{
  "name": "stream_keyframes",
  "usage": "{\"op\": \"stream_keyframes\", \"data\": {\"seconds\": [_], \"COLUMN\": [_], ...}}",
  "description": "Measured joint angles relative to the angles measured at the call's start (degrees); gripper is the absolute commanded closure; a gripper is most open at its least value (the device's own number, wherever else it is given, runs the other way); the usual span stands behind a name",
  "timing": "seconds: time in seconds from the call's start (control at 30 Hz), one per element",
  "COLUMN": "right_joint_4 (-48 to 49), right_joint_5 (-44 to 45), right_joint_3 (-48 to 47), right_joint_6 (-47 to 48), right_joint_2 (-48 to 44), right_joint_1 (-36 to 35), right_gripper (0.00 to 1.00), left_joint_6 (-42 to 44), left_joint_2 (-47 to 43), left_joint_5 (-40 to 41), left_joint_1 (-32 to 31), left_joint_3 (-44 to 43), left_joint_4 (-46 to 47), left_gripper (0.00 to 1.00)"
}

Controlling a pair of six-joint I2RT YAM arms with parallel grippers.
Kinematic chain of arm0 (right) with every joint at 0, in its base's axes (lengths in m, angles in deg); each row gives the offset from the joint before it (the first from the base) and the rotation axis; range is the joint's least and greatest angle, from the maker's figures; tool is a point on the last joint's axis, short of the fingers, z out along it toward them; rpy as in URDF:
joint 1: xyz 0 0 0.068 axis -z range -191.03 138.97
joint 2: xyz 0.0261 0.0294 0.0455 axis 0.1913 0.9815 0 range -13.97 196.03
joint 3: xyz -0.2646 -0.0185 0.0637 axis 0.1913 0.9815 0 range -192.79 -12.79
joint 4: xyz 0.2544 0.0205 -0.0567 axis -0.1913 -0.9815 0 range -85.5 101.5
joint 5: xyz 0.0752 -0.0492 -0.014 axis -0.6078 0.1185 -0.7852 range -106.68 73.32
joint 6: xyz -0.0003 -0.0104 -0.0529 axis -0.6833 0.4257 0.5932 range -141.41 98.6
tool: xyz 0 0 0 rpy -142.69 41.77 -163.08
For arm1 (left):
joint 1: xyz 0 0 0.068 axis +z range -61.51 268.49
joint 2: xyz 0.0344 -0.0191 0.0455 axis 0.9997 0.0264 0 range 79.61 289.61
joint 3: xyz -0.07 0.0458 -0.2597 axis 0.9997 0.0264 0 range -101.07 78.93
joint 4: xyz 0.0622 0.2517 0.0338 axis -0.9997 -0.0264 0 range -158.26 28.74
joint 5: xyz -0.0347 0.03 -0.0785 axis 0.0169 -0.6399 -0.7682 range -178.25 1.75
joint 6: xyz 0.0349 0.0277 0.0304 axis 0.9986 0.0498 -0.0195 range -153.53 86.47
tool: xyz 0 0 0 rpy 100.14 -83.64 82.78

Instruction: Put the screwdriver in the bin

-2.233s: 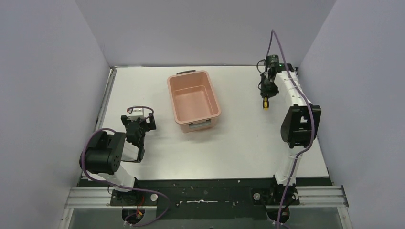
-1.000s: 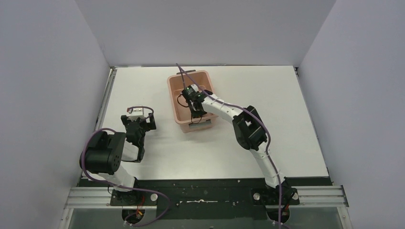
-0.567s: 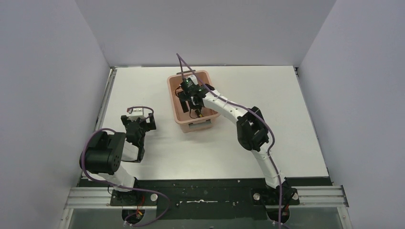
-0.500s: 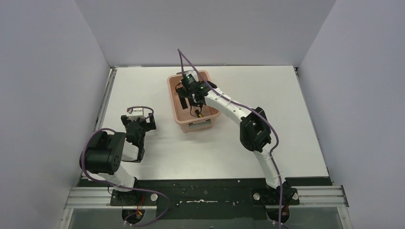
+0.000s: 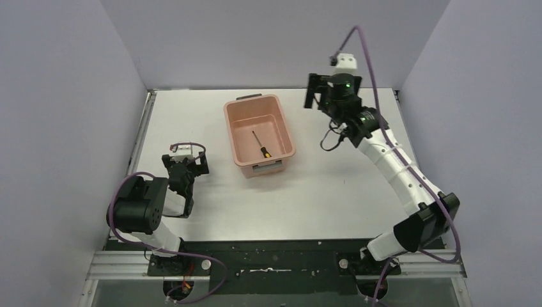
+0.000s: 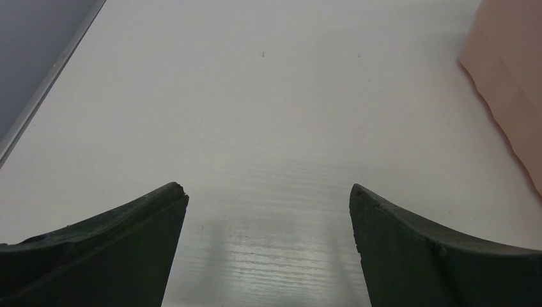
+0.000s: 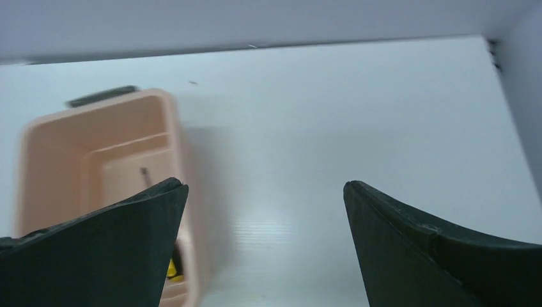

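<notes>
The left end effector (image 6: 263, 192) sits low over the near-left part of the worktop (image 5: 319, 185), its two fingers spread well apart with nothing between them; the left wrist view shows only bare white surface there and a pink corner at the right edge. Farther out, near the middle, stands the bin (image 5: 289, 137), a grey clip (image 5: 265, 167) on its near short end. The screwdriver (image 5: 260, 144) lies flat on the bin's floor, its yellow-and-black handle toward the near end and its thin shaft angled away to the far left. Beyond and to the right of the bin, the right end effector (image 7: 265, 185) is raised above the worktop, fingers wide apart and empty.
</notes>
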Motion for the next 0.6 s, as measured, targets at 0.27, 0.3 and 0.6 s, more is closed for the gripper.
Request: {"op": "stream_keyframes", "data": {"seconds": [0.27, 0.3, 0.6], "right_joint_4": [8.5, 9.3, 20.0], "right_joint_5": [-2.5, -2.8, -3.0], "right_joint_3": [35.5, 39.3, 59.1], "right_joint_6": [-0.8, -0.9, -2.8], "right_joint_2": [-9.3, -9.7, -17.2], "right_joint_1": [18.9, 19.6, 20.2], "right_gripper": [0.0, 0.0, 0.0], "left_joint_6": [0.0, 0.0, 0.0], "left_joint_2": [0.0, 0.0, 0.0], "left_joint_5": [0.0, 0.0, 0.0], "left_joint_1": [0.0, 0.0, 0.0], "left_joint_3": [0.0, 0.0, 0.0], "left_joint_4": [0.0, 0.0, 0.0], "left_gripper": [0.03, 0.03, 0.03]}}
